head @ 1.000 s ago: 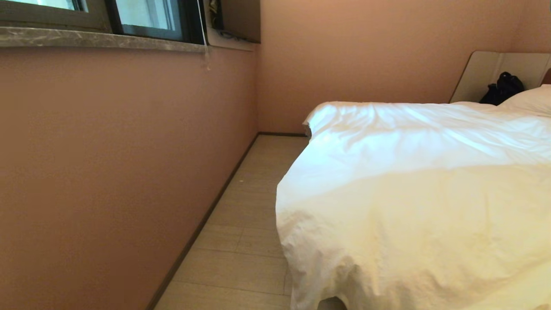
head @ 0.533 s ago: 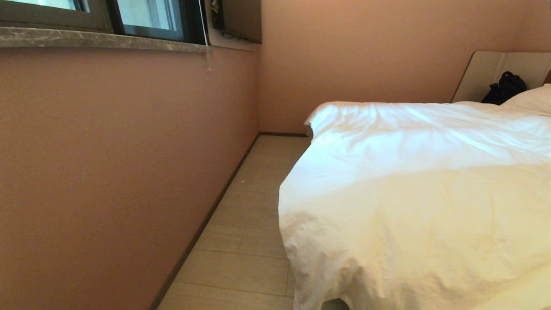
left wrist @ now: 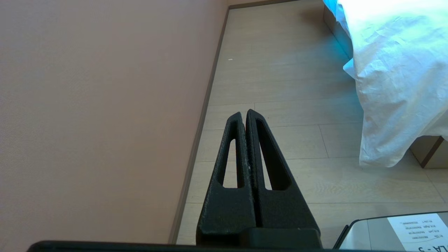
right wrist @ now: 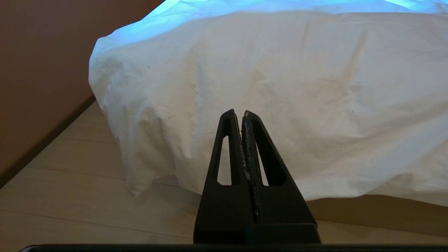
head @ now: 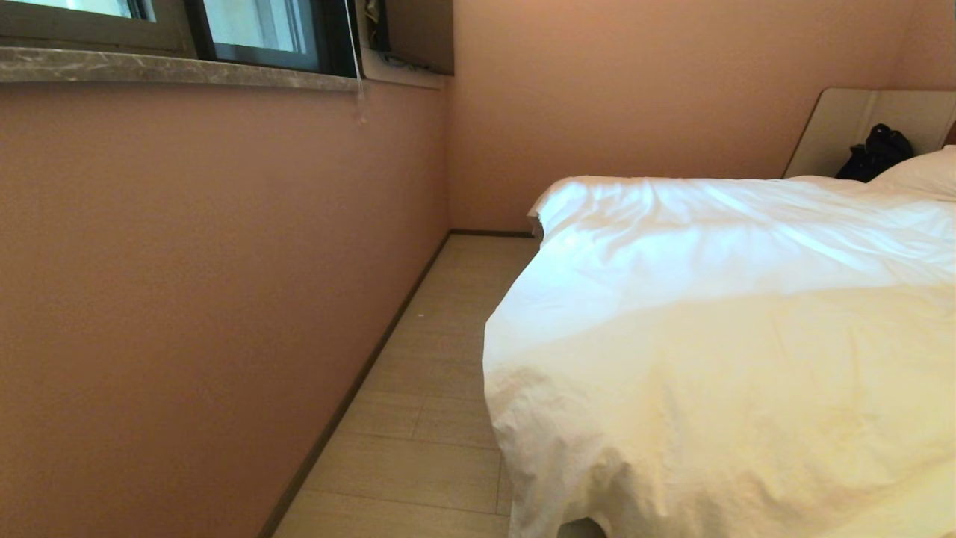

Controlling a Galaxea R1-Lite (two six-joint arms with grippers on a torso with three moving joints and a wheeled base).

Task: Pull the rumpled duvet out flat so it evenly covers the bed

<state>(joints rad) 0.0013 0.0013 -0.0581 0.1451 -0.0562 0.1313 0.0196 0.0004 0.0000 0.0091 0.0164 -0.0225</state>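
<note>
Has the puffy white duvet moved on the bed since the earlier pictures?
No. The puffy white duvet keeps its place against the beige headboard; only the camera shifted slightly.

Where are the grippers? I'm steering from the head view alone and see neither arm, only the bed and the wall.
Observer: The left gripper is shut and empty, pointing along the floor between the wall and the bed.
Operator: And the right one?
Observer: The right gripper is shut too, holding nothing, aimed at the duvet where it drapes over the bed's end.
Operator: How far down does that drape reach?
Observer: Its corner hangs almost to the floor, while further along the hem the bed's base shows below it.
</note>
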